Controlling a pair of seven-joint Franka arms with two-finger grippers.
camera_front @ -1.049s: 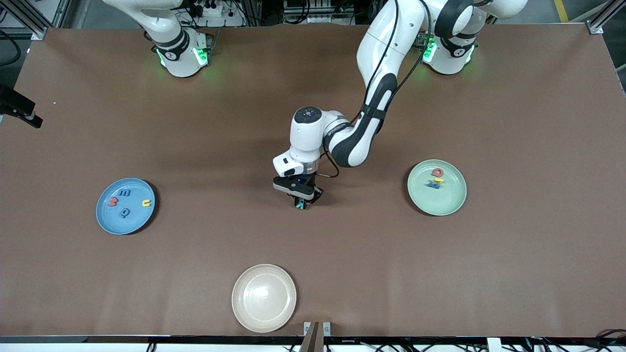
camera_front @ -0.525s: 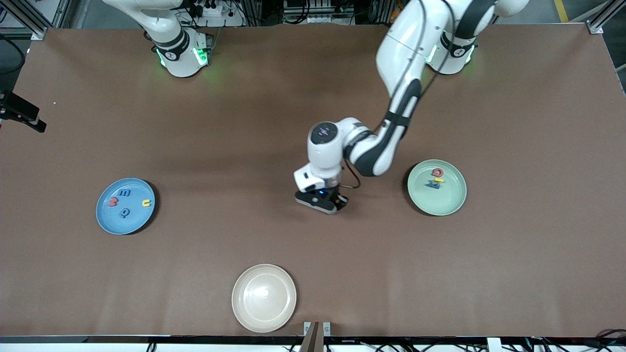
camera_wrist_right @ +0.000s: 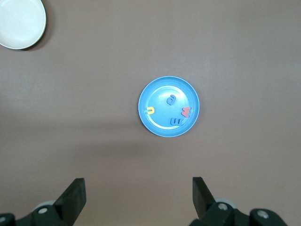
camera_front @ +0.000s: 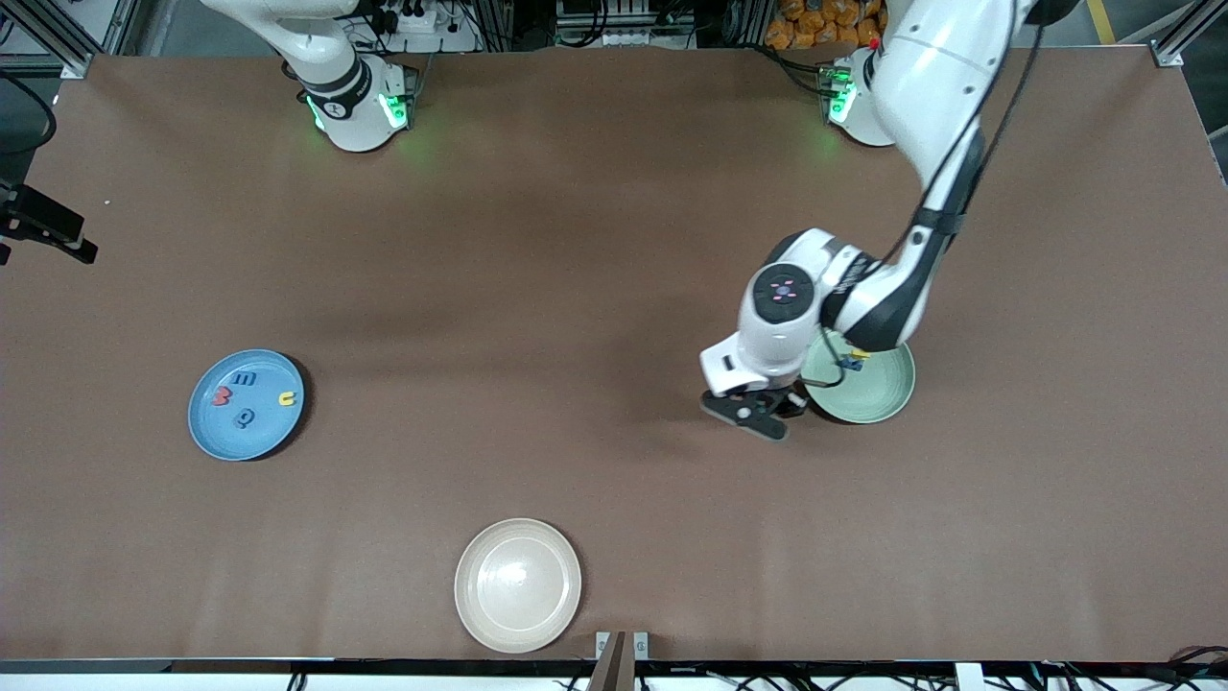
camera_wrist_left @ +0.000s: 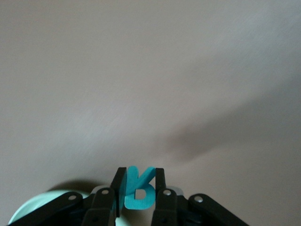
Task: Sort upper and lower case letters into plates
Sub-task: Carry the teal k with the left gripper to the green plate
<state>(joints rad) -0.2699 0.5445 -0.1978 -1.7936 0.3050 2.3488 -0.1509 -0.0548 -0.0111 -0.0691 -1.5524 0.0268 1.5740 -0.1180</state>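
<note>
Table centre is behind us: our left gripper (camera_wrist_left: 137, 190), clamped on the teal letter (camera_wrist_left: 138, 192), has swung to the mint plate's (camera_front: 878, 401) edge. Release comes next, we judge. Right gripper (camera_wrist_right: 138, 197) waits, spread wide, above the blue plate (camera_wrist_right: 168, 106).

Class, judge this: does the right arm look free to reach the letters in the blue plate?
Probably yes. The right gripper hangs open and empty above the blue plate, with nothing between it and the four letters there.

4 letters (camera_front: 248, 393) in plate (camera_front: 211, 432)
</note>
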